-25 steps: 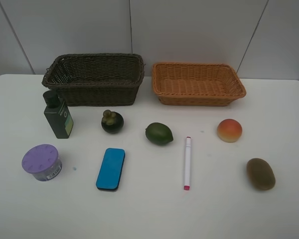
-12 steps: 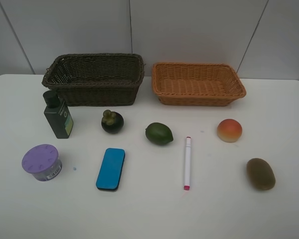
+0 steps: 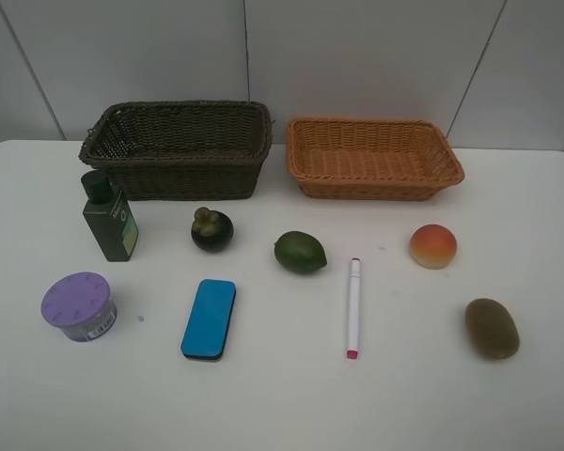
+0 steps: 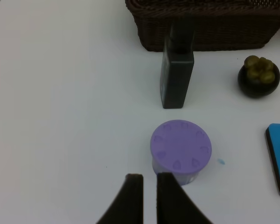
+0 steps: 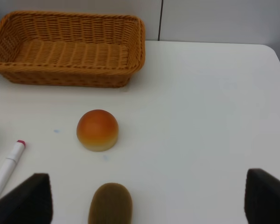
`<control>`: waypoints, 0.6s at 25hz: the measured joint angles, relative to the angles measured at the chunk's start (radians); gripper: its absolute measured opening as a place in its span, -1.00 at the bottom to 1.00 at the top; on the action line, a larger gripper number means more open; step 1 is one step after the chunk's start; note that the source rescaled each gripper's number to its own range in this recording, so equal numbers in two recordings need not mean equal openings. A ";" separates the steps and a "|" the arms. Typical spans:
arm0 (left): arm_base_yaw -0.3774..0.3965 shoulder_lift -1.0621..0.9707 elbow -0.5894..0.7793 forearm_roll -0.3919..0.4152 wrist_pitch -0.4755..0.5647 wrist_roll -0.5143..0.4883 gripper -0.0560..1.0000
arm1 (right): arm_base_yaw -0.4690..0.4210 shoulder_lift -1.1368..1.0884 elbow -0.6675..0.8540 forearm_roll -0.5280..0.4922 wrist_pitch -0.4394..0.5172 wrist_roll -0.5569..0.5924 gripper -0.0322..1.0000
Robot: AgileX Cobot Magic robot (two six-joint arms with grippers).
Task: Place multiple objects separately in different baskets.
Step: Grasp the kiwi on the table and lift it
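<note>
Deep dark-brown wicker basket [image 3: 176,150] beside shallow orange-tan basket [image 3: 373,158], fuzzy oval kiwi [image 3: 492,328], round peach [image 3: 433,246], flat blue eraser [image 3: 209,318] (perhaps foam) loose on table [image 3: 263,404] before them, left gripper [image 4: 149,178] pinched shut, right gripper [image 5: 149,189] spread wide.

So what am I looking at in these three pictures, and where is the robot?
The robot has two arms, each ending in a pincer. The wide picture comes from a camera mounted high, which sees no arm. The other two come from cameras on the wrists. On the white table stand a dark basket and a tan basket; in front are a bottle, mangosteen, green fruit, peach, kiwi, marker, eraser and tub. The left pincer, shut, is near the tub; the right pincer, wide open, faces the kiwi and peach. Neither holds anything.
</note>
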State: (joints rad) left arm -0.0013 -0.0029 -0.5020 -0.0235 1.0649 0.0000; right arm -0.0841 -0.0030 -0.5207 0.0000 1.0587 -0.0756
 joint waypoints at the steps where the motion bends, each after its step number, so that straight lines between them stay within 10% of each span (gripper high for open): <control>1: 0.000 0.000 0.000 0.000 0.000 0.000 -0.89 | 0.000 0.000 0.000 0.000 0.000 0.000 0.99; 15: 0.000 0.000 0.000 0.000 0.000 0.006 -0.89 | 0.000 0.000 0.000 0.000 0.000 0.000 0.99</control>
State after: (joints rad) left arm -0.0013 -0.0029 -0.5020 -0.0235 1.0649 0.0059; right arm -0.0841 -0.0030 -0.5207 0.0000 1.0587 -0.0756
